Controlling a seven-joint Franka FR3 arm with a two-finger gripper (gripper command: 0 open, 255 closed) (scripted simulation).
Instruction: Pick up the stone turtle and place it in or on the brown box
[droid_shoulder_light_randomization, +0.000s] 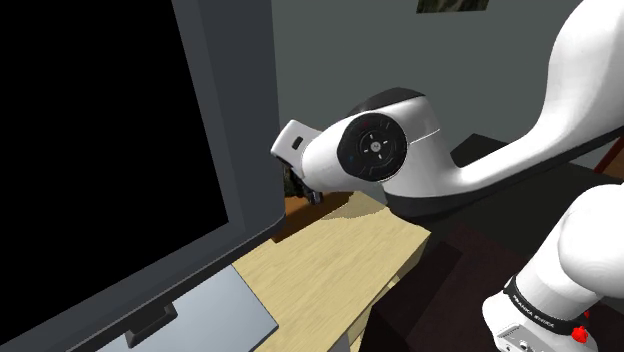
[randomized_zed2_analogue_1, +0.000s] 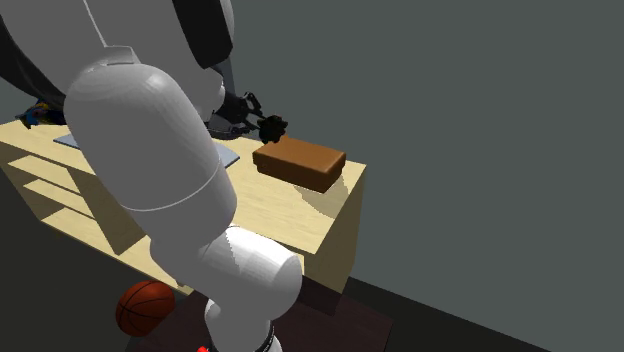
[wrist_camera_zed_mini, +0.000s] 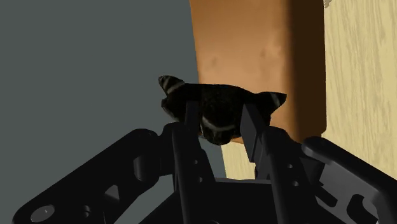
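Turtle in the grasp, box not yet reached.
The fingers (wrist_camera_zed_mini: 189, 124) are clamped on the dark, striped turtle (wrist_camera_zed_mini: 219, 109), which hangs clear of the desk (randomized_zed2_analogue_1: 300, 215) close to one end of the brown box (randomized_zed2_analogue_1: 300, 160) by the desk's end edge. The pick looks done; placing and release are left.

Grey wall (randomized_zed2_analogue_1: 480, 90) is backing a light wooden desk (randomized_zed2_analogue_1: 285, 212), with open shelves (randomized_zed2_analogue_1: 60, 190) showing at 9 o'clock in the second exterior view. A dark monitor (droid_shoulder_light_randomization: 110, 150) is standing on the desk. An orange basketball (randomized_zed2_analogue_1: 145, 305) is lying on the dark floor (randomized_zed2_analogue_1: 420, 335) at 7 o'clock.
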